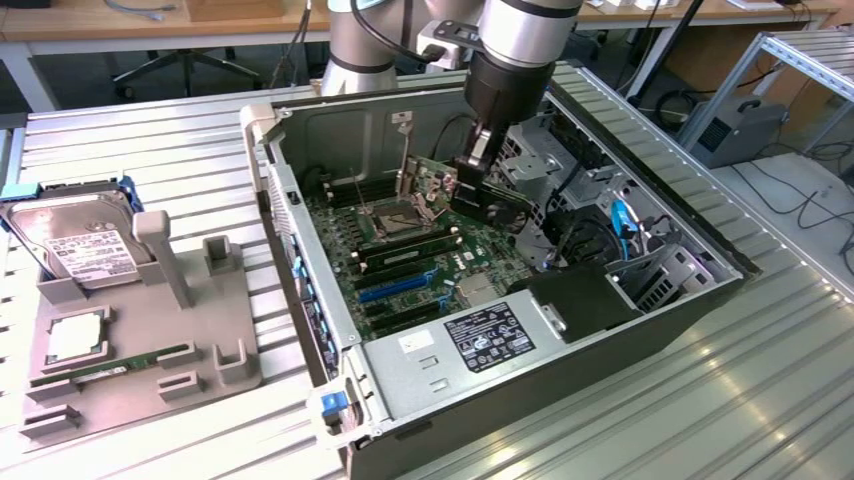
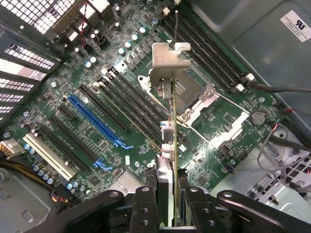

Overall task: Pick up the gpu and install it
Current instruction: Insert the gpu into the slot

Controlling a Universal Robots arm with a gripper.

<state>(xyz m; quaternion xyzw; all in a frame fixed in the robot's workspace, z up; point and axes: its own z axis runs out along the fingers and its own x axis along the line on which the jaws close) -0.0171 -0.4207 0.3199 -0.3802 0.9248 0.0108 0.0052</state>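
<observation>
The gpu (image 1: 441,185) hangs inside the open computer case (image 1: 334,130), above the motherboard (image 1: 400,265), with my gripper (image 1: 475,160) shut on it from above. In the wrist view the gpu (image 2: 170,131) is seen edge-on, a thin card with its silver end bracket (image 2: 167,63) at the far end. The two black fingers (image 2: 146,204) press on either side of the card, and the gripper (image 2: 167,201) holds it over the area between the dark memory slots and the CPU socket (image 2: 194,97). The long blue slot (image 2: 97,121) lies off to one side of the card.
On the exterior view's left, a grey fixture tray (image 1: 147,300) carries a hard drive (image 1: 80,245), a CPU (image 1: 74,335) and a memory stick (image 1: 114,365). Inside the case sit the power supply (image 1: 487,335), drive cages (image 1: 534,160) and cables (image 1: 621,225). The case stands on a metal slatted table (image 1: 747,370).
</observation>
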